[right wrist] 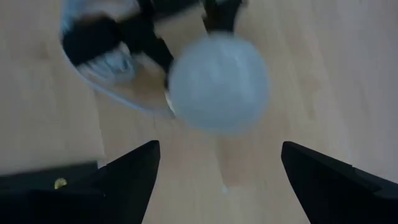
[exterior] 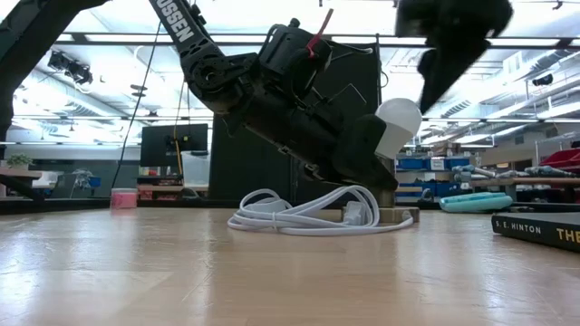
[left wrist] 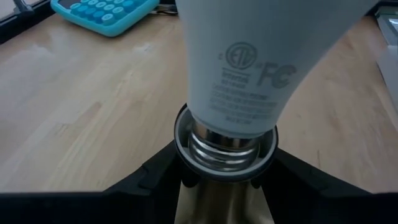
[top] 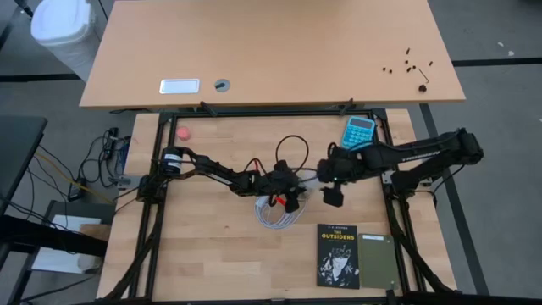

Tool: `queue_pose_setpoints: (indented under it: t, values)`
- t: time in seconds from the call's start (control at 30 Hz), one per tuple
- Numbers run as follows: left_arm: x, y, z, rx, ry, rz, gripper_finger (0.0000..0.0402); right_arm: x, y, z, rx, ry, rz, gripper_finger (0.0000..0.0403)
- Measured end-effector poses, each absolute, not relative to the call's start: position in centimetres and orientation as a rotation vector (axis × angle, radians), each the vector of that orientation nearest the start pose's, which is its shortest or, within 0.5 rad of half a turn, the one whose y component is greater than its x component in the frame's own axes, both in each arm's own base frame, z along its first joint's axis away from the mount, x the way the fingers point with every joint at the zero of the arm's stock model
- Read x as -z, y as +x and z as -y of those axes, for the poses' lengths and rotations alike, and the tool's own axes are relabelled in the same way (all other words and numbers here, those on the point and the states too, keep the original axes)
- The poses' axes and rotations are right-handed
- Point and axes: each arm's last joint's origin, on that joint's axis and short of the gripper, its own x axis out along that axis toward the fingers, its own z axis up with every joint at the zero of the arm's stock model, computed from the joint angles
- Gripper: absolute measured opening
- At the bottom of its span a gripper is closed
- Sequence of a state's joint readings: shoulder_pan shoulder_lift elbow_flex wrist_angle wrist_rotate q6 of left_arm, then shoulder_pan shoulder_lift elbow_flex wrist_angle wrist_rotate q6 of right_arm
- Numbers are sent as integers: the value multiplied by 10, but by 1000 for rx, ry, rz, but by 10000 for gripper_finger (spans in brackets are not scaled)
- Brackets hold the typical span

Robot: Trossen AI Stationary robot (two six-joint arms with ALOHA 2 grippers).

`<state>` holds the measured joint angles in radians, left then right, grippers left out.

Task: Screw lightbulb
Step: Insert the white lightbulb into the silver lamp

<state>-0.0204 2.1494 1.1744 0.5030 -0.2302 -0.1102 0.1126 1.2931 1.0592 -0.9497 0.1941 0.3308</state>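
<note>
From my seat I see first, nearest the front edge of the table [top: 212,271], a dark book [top: 339,255] lying flat, and behind it the coiled white cable [top: 278,214]. In the middle of the table the left pincer [left wrist: 225,186] is closed on the socket [left wrist: 225,140] and holds it steady; the lightbulb [left wrist: 261,56] already sits with its metal base in that socket. The right pincer [right wrist: 217,180] hangs over the round top of the bulb with its fingers spread wide and holds nothing. I judge the screwing step is in hand: the bulb is seated, but how deep its thread has gone I cannot say, since the left wrist view shows only a few turns. The next move, I think, calls for the right pincer to descend, close softly on the glass, and twist while the left holds firm. Farther back lies the blue calculator [top: 359,132], near the right arm. There is open room around the bulb; only the cable is close.
</note>
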Motion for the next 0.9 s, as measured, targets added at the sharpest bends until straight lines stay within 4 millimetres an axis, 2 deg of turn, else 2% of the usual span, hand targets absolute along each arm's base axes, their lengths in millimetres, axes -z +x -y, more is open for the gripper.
queue_pose_setpoints:
  t: [0.13, 0.33, 0.63, 0.9]
  values:
    - [-112, 437, 2, -226, -51, -458, 193, -262, 230, -27, 373, 52, -1147, 346]
    - [-112, 437, 3, -213, -59, -458, 193, -247, 225, -22, 490, 24, -1150, 346]
    - [-112, 437, 3, -199, -67, -454, 193, -249, 238, -15, 480, 49, -1030, 346]
    - [-112, 437, 4, -194, -69, -455, 193, -250, 241, -12, 460, 61, -1009, 346]
